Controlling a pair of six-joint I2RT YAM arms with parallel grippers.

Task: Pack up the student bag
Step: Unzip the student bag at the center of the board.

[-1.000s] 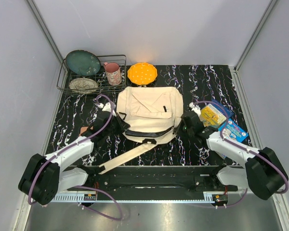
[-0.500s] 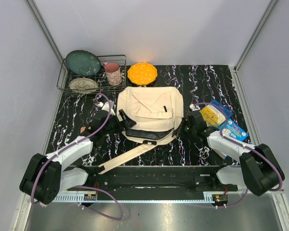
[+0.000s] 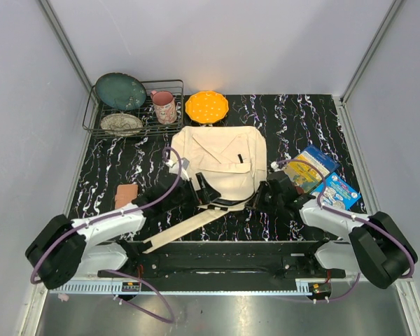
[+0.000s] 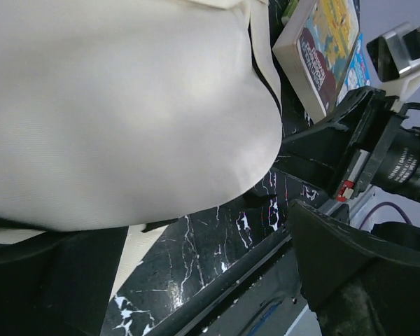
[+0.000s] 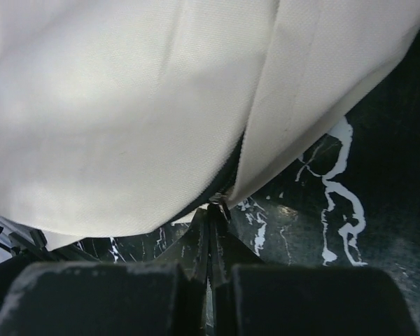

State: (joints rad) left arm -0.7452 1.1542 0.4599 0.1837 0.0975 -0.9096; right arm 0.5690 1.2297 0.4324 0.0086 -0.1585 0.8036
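Two arms are crowding the near edge of the student bag (image 3: 220,157), which is lying flat at the middle of the black marbled table (image 3: 294,115), flap facing up. We are watching the left gripper (image 3: 204,193) working at the bag's 7 o'clock corner. Its fingers (image 4: 350,280) are standing wide apart, with cream canvas bulging over the gap. The right gripper (image 3: 264,194) is sitting at the 5 o'clock corner. From its wrist view the jaws are pressing together, tips meeting right at a small metal zipper pull (image 5: 217,199) on the seam. We cannot tell whether they are actually pinching it.

One long webbing strap (image 3: 185,229) is trailing off toward 7 o'clock, lying just beside the left forearm.

Around the bag things are getting tight. At 3 o'clock a yellow book (image 3: 309,166) and a blue book (image 3: 338,190) are lying near each other, and the right forearm is crossing over the blue one's near edge. At 12 o'clock an orange plate (image 3: 206,106) is sitting just beside the bag's far edge. At 10 o'clock a wire rack (image 3: 91,115) is holding a teal plate (image 3: 119,89), a pale dish (image 3: 121,124) and a pink mug (image 3: 164,107). At 9 o'clock a small reddish-brown item (image 3: 127,194) is lying close to the left arm, too small for us to identify.
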